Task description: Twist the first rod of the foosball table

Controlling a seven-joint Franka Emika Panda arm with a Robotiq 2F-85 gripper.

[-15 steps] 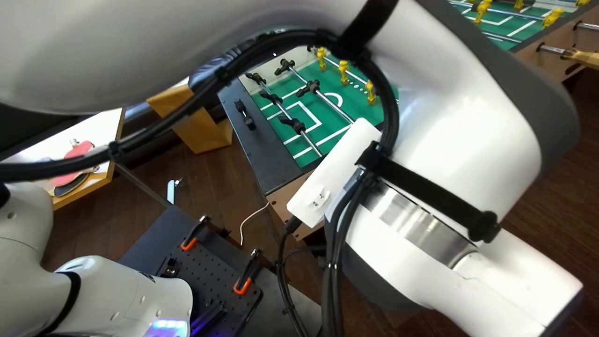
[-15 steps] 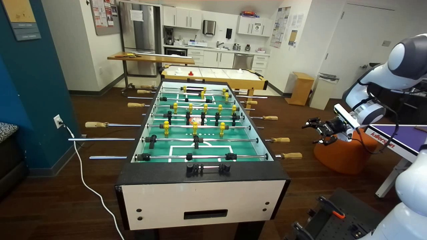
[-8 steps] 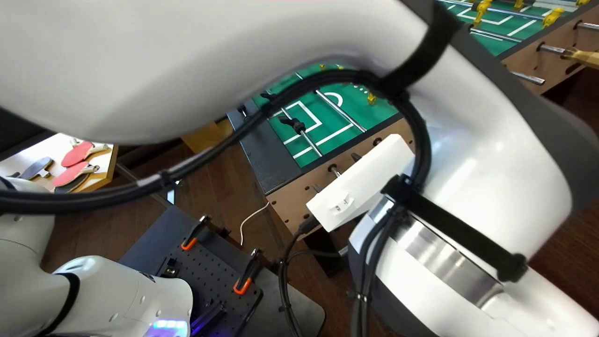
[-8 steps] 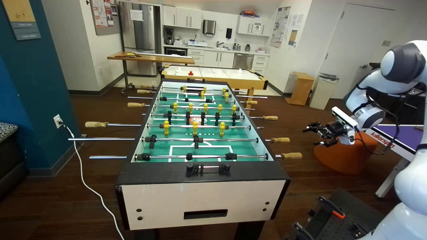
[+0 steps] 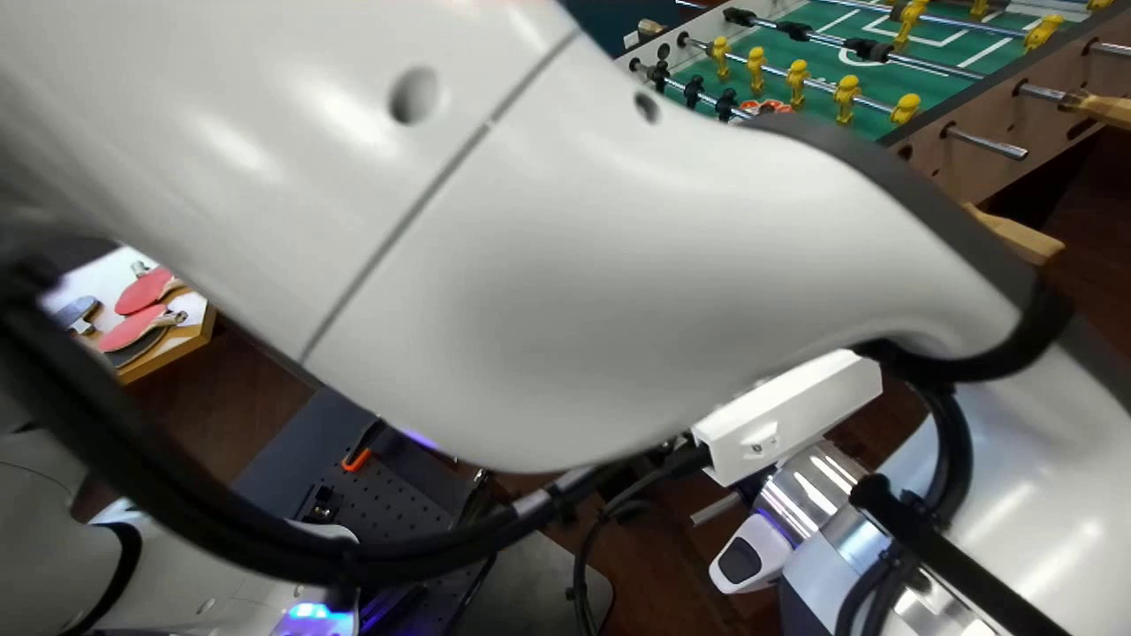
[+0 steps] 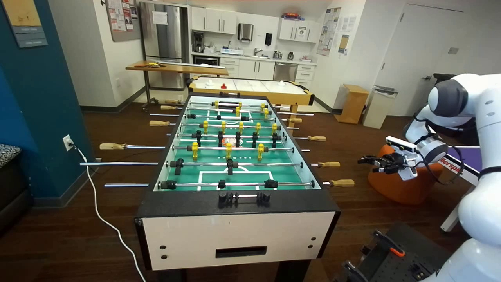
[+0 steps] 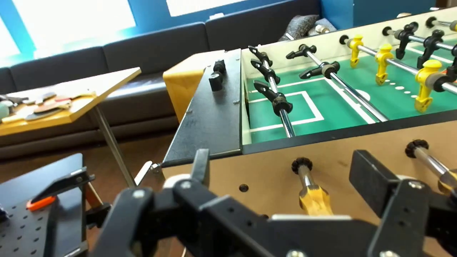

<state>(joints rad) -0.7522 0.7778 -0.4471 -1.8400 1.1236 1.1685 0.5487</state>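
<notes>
Arm [image 5: 618, 291] sinking lower, pincer [image 7: 285, 170] standing spread

Closest in an exterior view, the arm is now covering the near corner of the green field [image 5: 870, 124], in plain sight half a second ago; the yellow midfield players [image 5: 798, 84], hidden then, are coming into view beyond it. In an exterior view, the elbow [image 6: 446, 98] is sitting lower and farther left than before, and the white bar [image 6: 401, 144] above the pincer is slanting less steeply.

Next, in the wrist view, the pincer's two fingers [image 7: 373, 182] are standing wide apart, left and right. Past them, showing in the gap, the tan handle [image 7: 316, 201] of the first rod [image 7: 287, 124] is sticking out from the side of the foosball table [image 6: 235, 229]. In an exterior view, the pincer is hovering right of that handle, apart from it, with the foosball table standing to its left; the rods [image 6: 203, 164] and players [image 6: 229, 150] there are keeping their earlier positions. Farther along the first rod, three black players [image 7: 282, 104] are tilting left in the wrist view.

Beyond, at the left, a light-topped desk [image 7: 114, 80] is carrying paddles [image 5: 132, 329], and a dark padded bench [image 7: 153, 50] is running along the blue far wall [image 7: 151, 14]. Farthest off, in an exterior view, white cabinets [image 6: 256, 69] are standing past the foosball table.
</notes>
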